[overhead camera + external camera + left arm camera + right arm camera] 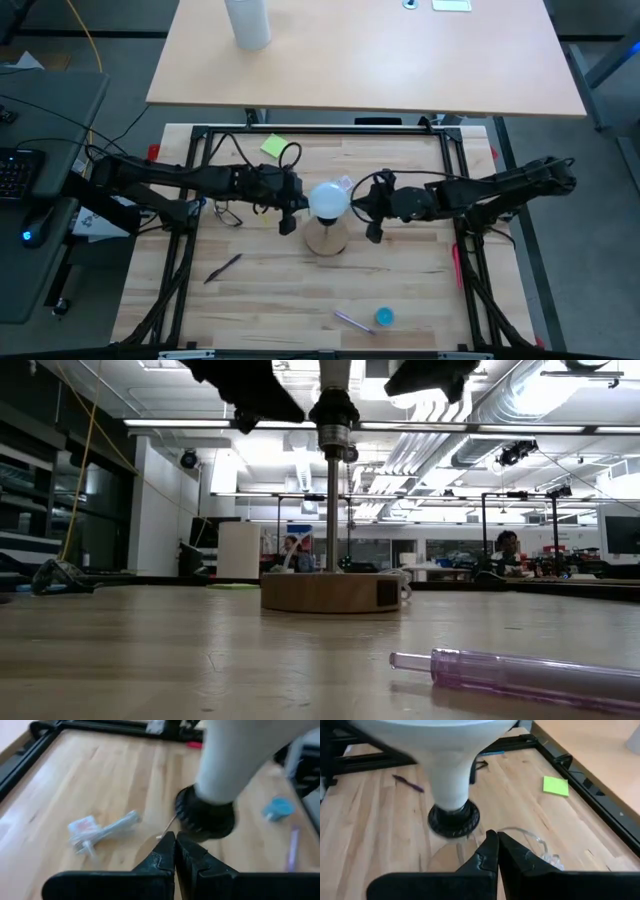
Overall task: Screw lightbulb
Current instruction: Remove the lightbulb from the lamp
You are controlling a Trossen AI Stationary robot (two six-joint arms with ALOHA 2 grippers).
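The white lightbulb (328, 199) stands upright with its neck (449, 780) in a black socket (454, 818). The socket tops a thin post (330, 510) that rises from a round wooden disc base (328, 592) at mid-table. My left gripper (175, 842) is shut, just left of the bulb (235, 755) and beside the socket (205, 815). My right gripper (493, 840) is also shut, just right of the bulb and near the socket. Both hover above the table, and neither shows any touch on the bulb or socket.
A purple pen (352, 320) and a blue cap (384, 316) lie near the front edge. A black pen (224, 267) lies at the front left, a yellow note (272, 146) at the far left, and a clear wrapper (100, 832) by the base. A white cylinder (248, 22) stands on the far table.
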